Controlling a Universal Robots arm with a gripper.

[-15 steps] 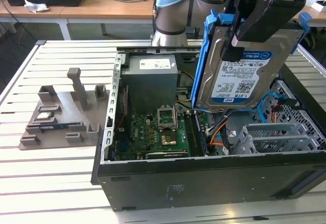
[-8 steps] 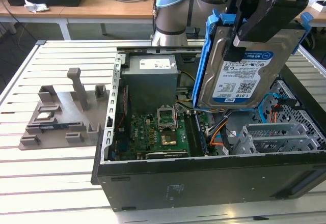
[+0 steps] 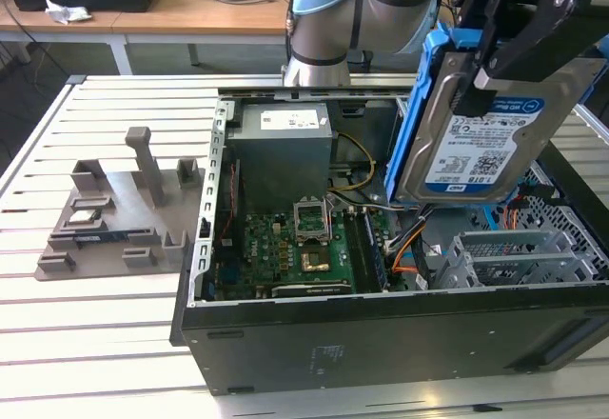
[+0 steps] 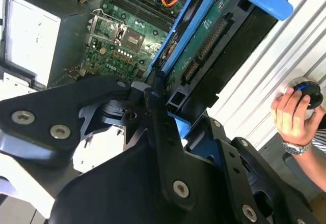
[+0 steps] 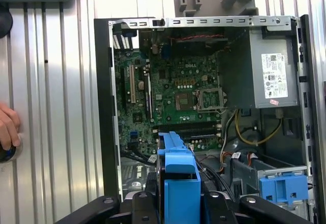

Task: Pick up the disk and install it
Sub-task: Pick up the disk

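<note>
Above the case [image 3: 381, 338], the claw [image 3: 490, 52] grips the disk [image 3: 485, 138] (tilted upright).

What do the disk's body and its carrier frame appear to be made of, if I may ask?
The disk: probably metal, with a silver, dully reflective casing around its printed face. Its carrier frame: likely plastic, with a uniform bright blue, moulded shape.

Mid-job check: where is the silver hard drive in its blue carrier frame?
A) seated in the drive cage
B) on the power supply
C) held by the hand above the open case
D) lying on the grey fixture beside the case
C: in the exterior view the black hand grips the silver hard drive in its blue carrier frame above the open black computer case.
</note>
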